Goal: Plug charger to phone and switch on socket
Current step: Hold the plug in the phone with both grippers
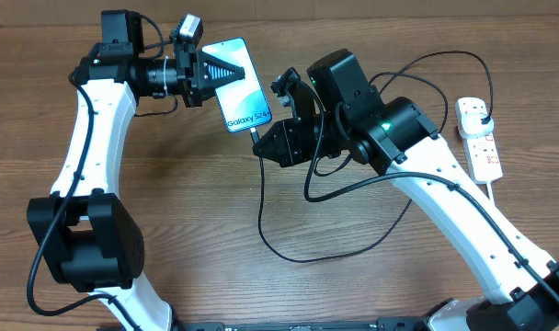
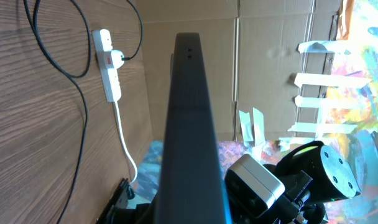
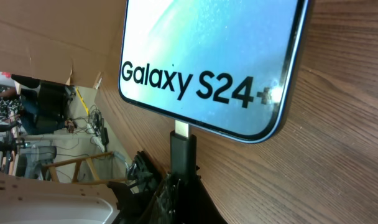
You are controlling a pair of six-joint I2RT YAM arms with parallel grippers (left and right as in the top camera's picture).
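The phone (image 1: 241, 92) with a light blue screen reading "Galaxy S24" lies tilted, held at its upper end by my left gripper (image 1: 209, 75), which is shut on it. In the left wrist view its dark edge (image 2: 189, 124) fills the middle. My right gripper (image 1: 266, 140) is shut on the charger connector (image 3: 183, 149), whose metal tip sits at the phone's bottom port (image 3: 181, 129). The thin black cable (image 1: 289, 253) loops over the table to a white plug in the white power strip (image 1: 479, 136), which also shows in the left wrist view (image 2: 108, 65).
The strip's white cord (image 1: 498, 198) runs toward the front right. Cardboard walls (image 2: 270, 37) stand behind the table. Both arm bodies (image 1: 96, 119) (image 1: 427, 156) reach over the wooden table.
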